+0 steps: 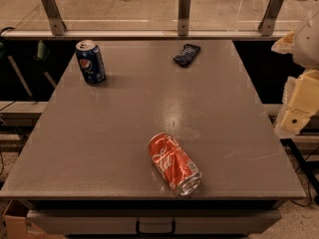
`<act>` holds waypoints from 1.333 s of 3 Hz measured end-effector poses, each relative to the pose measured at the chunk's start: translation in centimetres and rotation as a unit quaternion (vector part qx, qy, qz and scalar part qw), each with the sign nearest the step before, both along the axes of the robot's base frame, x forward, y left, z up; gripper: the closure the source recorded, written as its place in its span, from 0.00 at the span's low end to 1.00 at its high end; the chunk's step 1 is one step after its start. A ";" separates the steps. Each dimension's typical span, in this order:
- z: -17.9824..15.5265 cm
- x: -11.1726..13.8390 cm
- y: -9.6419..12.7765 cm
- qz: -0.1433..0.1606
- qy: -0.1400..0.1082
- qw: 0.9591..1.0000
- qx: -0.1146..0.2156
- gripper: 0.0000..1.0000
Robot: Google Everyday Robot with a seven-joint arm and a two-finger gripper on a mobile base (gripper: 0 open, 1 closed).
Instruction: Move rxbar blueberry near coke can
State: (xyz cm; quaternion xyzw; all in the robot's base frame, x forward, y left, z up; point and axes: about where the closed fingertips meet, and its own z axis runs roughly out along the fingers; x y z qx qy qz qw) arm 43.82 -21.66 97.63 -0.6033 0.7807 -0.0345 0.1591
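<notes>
The rxbar blueberry (187,54) is a small dark navy wrapper lying flat at the far side of the grey table (114,133), right of centre. The coke can (174,163) is red with white script, dented, and lies on its side near the front edge, its silver end towards me. My gripper (298,99) shows as pale cream parts at the right edge of the view, beyond the table's right side, well apart from both the bar and the can.
A blue Pepsi can (90,61) stands upright at the far left of the table. A rail with metal brackets (184,11) runs along the table's far edge. A drawer handle (155,228) sits under the front edge.
</notes>
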 end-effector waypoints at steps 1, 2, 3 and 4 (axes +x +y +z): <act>0.0 0.0 0.0 0.000 -0.001 1.000 0.000 0.00; -1.5 2.8 -0.5 0.007 -0.012 0.999 0.030 0.00; -4.1 9.1 -0.5 0.022 -0.040 0.995 0.086 0.00; -6.5 15.5 0.3 0.025 -0.064 0.987 0.143 0.00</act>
